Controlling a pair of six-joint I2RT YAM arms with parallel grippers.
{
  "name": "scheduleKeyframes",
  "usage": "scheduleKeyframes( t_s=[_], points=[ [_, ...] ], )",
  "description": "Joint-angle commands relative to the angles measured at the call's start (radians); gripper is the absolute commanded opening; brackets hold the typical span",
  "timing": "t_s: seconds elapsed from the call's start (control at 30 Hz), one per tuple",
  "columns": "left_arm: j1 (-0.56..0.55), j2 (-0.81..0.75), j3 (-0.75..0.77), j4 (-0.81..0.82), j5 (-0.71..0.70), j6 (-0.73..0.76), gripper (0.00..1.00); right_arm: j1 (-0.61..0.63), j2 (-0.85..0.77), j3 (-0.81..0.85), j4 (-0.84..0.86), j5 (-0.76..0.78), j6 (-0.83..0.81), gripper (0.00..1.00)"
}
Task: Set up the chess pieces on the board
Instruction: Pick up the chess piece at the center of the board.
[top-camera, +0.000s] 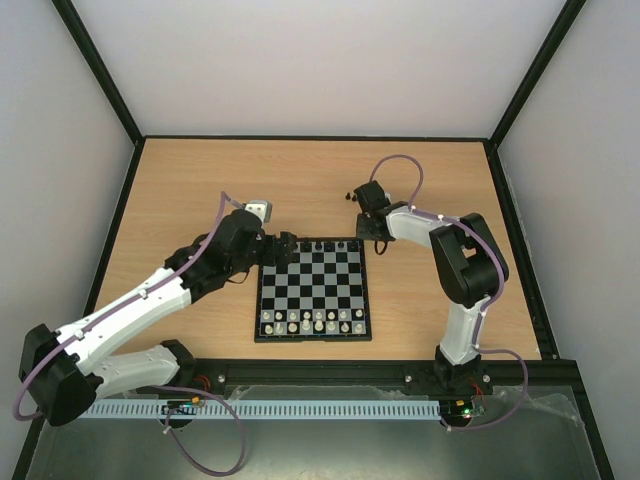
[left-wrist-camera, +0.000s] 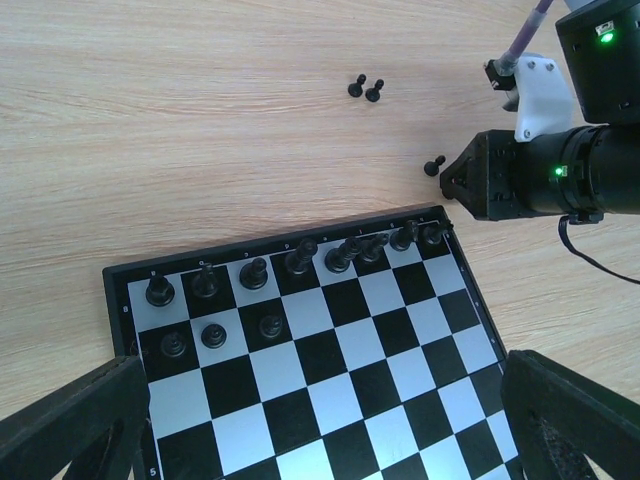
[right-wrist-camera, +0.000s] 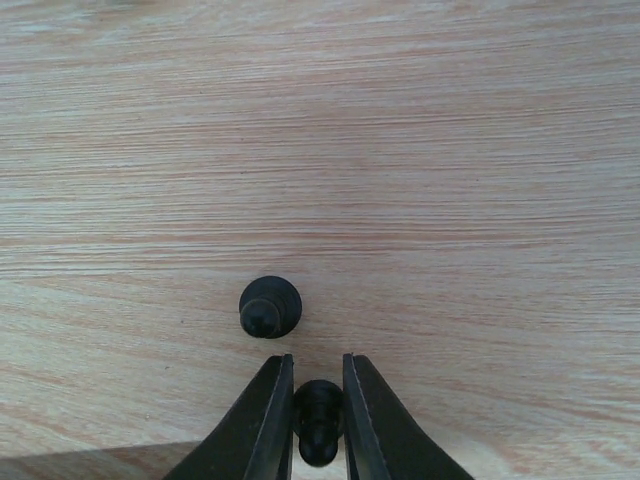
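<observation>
Pale wooden table (top-camera: 200, 180) boxed in by plain white walls.

The tabletop fills the middle of the overhead view, its grain running left to right, with a thin black edge. A matte white back wall (top-camera: 320, 60) spans the top of the frame, with a left wall (top-camera: 50, 150) and a right wall (top-camera: 590, 150) at the sides. Black struts (top-camera: 100, 70) slant in from the upper corners. Along the bottom runs a black rail (top-camera: 320, 372), with a white slotted strip (top-camera: 320, 410) just below it. The light is soft and even and the shadows are faint.
</observation>
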Motion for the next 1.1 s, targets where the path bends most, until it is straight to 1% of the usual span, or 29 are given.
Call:
scheduleKeyframes(
  t_s=[0.0,0.13,0.3,0.67,1.07],
  points=[
    [-0.006,0.010,0.005,0.025,0.003,0.004,0.99,-0.005,0.015,0.021,-0.022,-0.002,0.000,0.15],
    [-0.005,0.017,0.005,0.026,0.005,0.007,0.99,-0.006,0.009,0.016,-0.021,-0.005,0.002,0.08],
    [-0.006,0.019,0.008,0.024,0.008,0.007,0.99,-0.005,-0.004,0.006,-0.017,-0.009,0.003,0.05],
    [-0.006,0.015,0.008,0.020,0.000,0.006,0.99,-0.005,-0.115,-0.045,-0.050,-0.015,0.017,0.03],
    [-0.006,-0.004,0.011,0.007,-0.022,0.000,0.99,-0.002,-0.332,-0.216,-0.075,-0.071,0.036,0.03]
  ],
)
